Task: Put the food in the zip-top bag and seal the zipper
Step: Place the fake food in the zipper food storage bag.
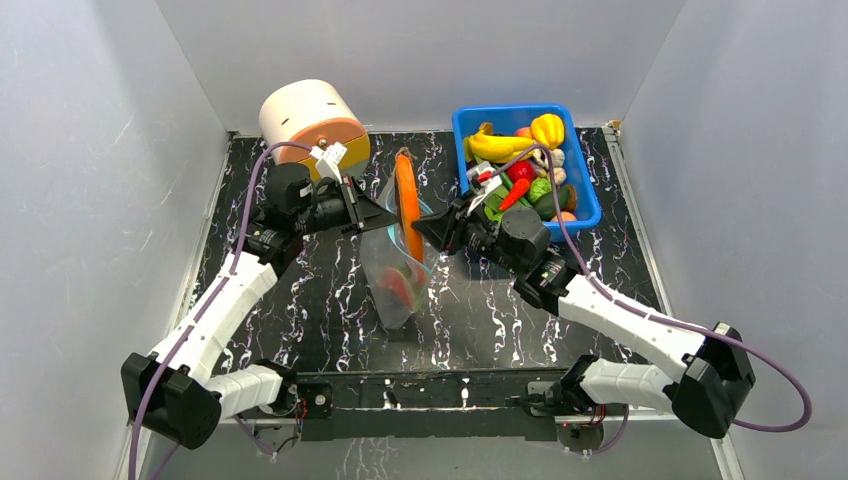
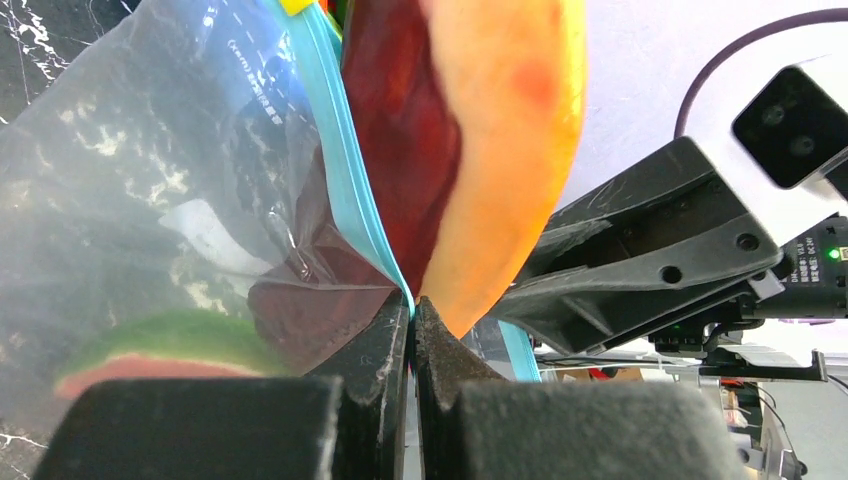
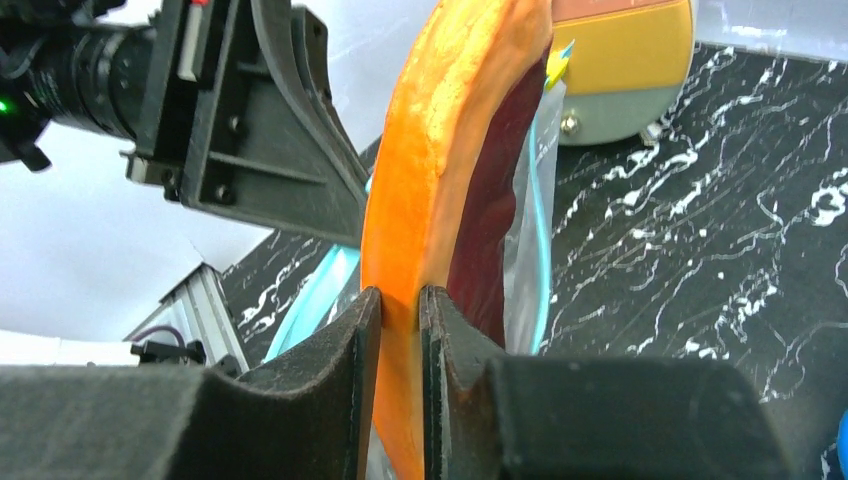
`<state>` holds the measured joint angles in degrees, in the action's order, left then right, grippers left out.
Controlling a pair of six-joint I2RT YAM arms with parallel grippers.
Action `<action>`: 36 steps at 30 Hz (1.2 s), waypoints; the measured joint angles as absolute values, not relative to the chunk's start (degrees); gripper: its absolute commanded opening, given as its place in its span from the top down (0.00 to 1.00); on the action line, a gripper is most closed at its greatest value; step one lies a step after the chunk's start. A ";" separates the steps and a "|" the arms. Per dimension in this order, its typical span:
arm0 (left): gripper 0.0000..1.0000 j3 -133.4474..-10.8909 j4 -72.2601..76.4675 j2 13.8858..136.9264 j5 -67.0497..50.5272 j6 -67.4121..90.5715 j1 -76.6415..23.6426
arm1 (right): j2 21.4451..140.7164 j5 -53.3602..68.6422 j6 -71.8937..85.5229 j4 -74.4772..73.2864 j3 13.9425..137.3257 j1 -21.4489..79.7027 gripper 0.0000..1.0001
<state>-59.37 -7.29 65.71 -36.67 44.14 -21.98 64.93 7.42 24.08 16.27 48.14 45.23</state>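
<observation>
**Orange slice standing at the mouth of the bag, both pincers pinching**

The left pincer (image 2: 413,305) is pressing its fingers together on the zipper (image 2: 345,160), gripping the teal strip at the mouth edge of the zip-top bag (image 2: 150,150). The bag is hanging down from this pincer toward the counter (image 1: 300,300), with its clear crinkly body spreading to the pincer's left in the left wrist view. A green and red piece (image 1: 400,285) is lying inside the bag, below the left pincer.

Just beyond the left pincer's tips, an orange slice (image 3: 450,150) is standing upright. It is touching the zipper, with its dark red face turning toward the bag. Its lower end is sitting at the open mouth.

The right pincer (image 3: 400,300) is facing the left one, and the two tips are sitting close together across the mouth. It is pinching the orange slice near its lower part, one finger on each face.

Behind the right pincer, a blue bin (image 1: 510,109) is holding more toy food, among it a banana (image 1: 497,148). Behind the left pincer, a round cream and orange drum (image 1: 312,122) is lying at the back of the counter.
</observation>
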 measured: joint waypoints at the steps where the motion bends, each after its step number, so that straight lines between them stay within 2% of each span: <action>1: 1.00 -59.31 -7.22 65.71 -36.67 44.16 -21.98 | 64.71 7.40 23.88 15.84 47.79 45.36 0.82; 12: 1.00 -57.91 -4.73 65.71 -36.69 45.50 -21.98 | 63.07 7.51 22.09 10.24 46.17 45.69 0.77; 14: 1.00 -57.91 -4.38 65.71 -36.73 45.60 -21.98 | 63.07 7.68 22.20 9.39 46.17 45.69 0.73; 19: 1.00 -56.97 -3.05 65.67 -36.97 45.39 -21.98 | 63.07 7.60 24.38 7.88 46.17 45.69 0.54; 22: 1.00 -56.07 -2.90 65.67 -37.41 45.17 -21.98 | 63.09 7.14 25.85 6.42 46.28 45.69 0.49; 36: 1.00 -53.12 0.75 64.60 -39.09 45.25 -21.98 | 68.12 -2.07 36.27 -3.29 52.62 45.69 0.50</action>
